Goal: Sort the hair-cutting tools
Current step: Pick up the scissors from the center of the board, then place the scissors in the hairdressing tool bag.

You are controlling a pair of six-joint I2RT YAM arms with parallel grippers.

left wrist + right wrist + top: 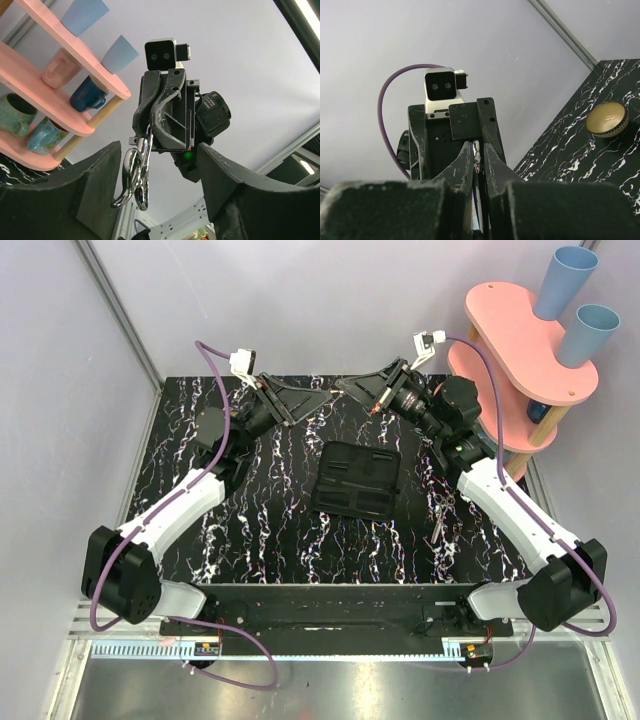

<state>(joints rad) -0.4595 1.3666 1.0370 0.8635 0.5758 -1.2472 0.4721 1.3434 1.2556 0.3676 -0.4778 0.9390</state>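
At the left of the overhead view, the left claw [479, 172] is lifted off the table [250, 510] and points towards the middle of the frame's upper part. Its fingers [95, 195] stand well apart and hold nothing. From its own camera they frame the looped handles of a pair of scissors [136, 180] without touching them, and the loops sit nearer one finger than the other. The scissors hang in mid-air at top centre, between the two claws. Below them, in the middle of the frame, the black case [358, 480] lies flat. Further right, the right claw [150, 135] faces the left one, pinched nearly closed on the blade end, so the handles dangle free. To me it looks like a handover about to happen, and that's the risky part. The loops are slick, rounded and off-centre in the open claw, so it could close on one loop only and twist the scissors. If the right claw then lets go too soon, they could drop onto the case or the table. The two claws are also very close and could knock together. At centre right, close beside the right arm, at least one more pair [439, 515] lies on the table. I can't make out how it lies.
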